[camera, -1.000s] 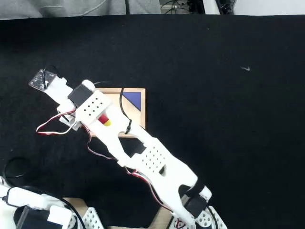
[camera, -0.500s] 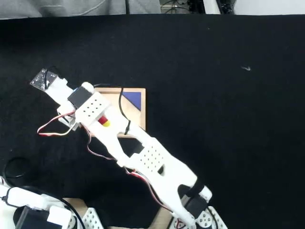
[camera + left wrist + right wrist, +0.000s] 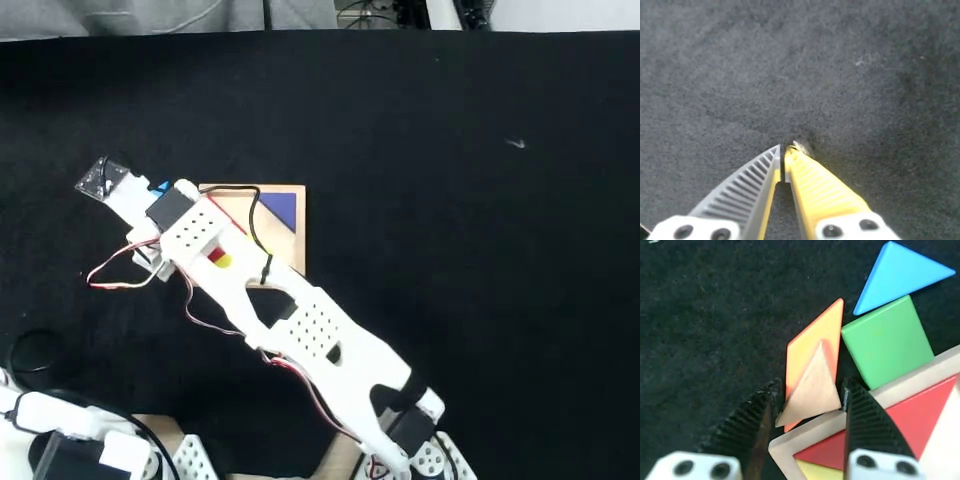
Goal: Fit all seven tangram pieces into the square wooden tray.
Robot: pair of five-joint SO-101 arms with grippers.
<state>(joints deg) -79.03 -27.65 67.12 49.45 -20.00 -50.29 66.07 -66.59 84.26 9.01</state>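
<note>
In the right wrist view my right gripper (image 3: 811, 384) is closing on a pale wood-coloured triangle (image 3: 812, 390), one black finger on each side. The triangle hangs over an orange parallelogram (image 3: 815, 332) at the outer corner of the wooden tray (image 3: 790, 440). A green square (image 3: 887, 342) and a light blue triangle (image 3: 900, 272) lie just outside the rim. Red (image 3: 920, 407) and yellow (image 3: 815, 474) pieces sit in the tray. In the high view the right arm (image 3: 200, 235) covers the tray's (image 3: 300, 230) left half; a dark blue triangle (image 3: 282, 208) shows inside. My left gripper (image 3: 784, 150) is shut over bare cloth.
Black cloth covers the whole table (image 3: 450, 200), with wide free room to the right and behind the tray. The left arm (image 3: 60, 420) is folded at the front left corner, beside a black ring (image 3: 30, 350).
The right arm's wrist has shifted slightly right and toward the tray in the high view, uncovering a bit of the light blue piece. The left arm has not moved.
</note>
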